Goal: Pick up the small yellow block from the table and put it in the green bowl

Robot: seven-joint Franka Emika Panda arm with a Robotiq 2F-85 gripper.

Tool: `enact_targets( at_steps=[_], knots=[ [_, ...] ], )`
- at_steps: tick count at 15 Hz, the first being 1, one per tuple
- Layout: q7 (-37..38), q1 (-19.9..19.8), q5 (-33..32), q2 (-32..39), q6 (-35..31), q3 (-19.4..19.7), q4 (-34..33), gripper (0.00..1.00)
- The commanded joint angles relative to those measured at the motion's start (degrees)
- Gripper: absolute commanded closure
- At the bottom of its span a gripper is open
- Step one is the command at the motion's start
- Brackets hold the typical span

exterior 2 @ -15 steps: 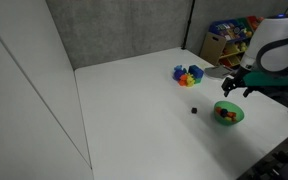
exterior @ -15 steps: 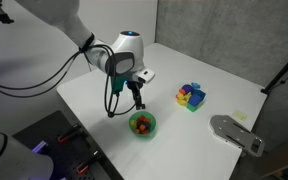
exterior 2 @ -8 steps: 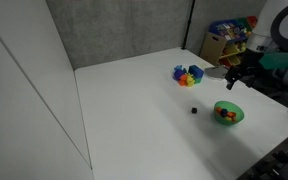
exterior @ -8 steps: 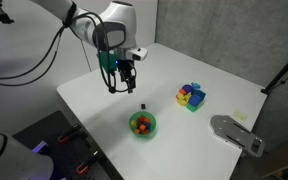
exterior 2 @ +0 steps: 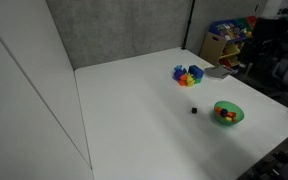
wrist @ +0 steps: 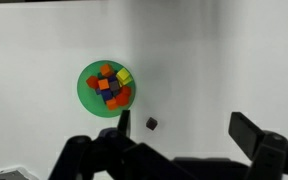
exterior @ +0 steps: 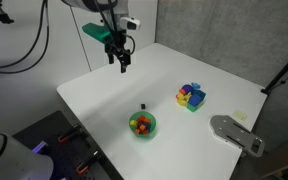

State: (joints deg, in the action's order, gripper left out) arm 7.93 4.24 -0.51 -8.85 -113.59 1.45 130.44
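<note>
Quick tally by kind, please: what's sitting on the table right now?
Green bowl, with blocks inside: 1
Small dark block: 1
Cluster of coloured blocks: 1
Grey metal plate at the table's edge: 1
Total: 4; the pieces in the bowl and the cluster are too small to count singly.

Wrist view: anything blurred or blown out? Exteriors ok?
Wrist view: end effector dark and soft, bowl sharp, no glare on the table. In both exterior views: soft light, faint shadows, coarse detail.
</note>
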Motion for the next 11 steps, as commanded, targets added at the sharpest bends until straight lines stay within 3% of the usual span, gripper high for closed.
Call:
enact_targets(
  at_steps=[1, 5, 11],
  knots=[
    [-2.28, -0.71, -1.94, -4.19, 7.1, -2.24, -3.64, 0.0],
    [-2.23, -0.82, -3.16, -7.48, 10.93, -3.56, -6.46, 0.0],
    [-1.1, -0.86, -2.0, -8.19, 10.06, -3.87, -5.52, 0.0]
  ],
)
